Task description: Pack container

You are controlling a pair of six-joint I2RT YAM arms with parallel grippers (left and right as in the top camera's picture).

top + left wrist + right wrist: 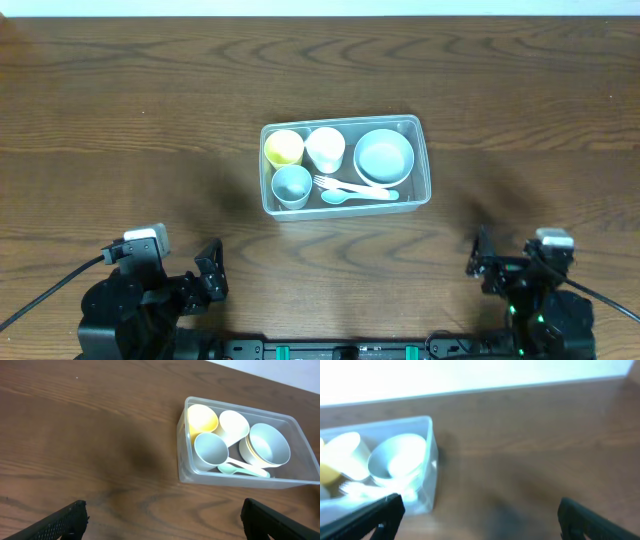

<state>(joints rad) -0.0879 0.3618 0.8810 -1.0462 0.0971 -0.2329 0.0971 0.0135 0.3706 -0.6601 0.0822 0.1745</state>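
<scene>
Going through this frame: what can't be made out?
Right wrist view: blurred; the container runs off the left edge, its utensils a smear.
Left wrist view: the container's right corner is cut by the frame edge.
Overhead: the bowl hides whether others sit beneath it.

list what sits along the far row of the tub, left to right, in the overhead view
yellow cup → white cup → pale blue bowl. The grey-blue cup, fork and spoon lie in the near row of the container, so they are left out.
</scene>
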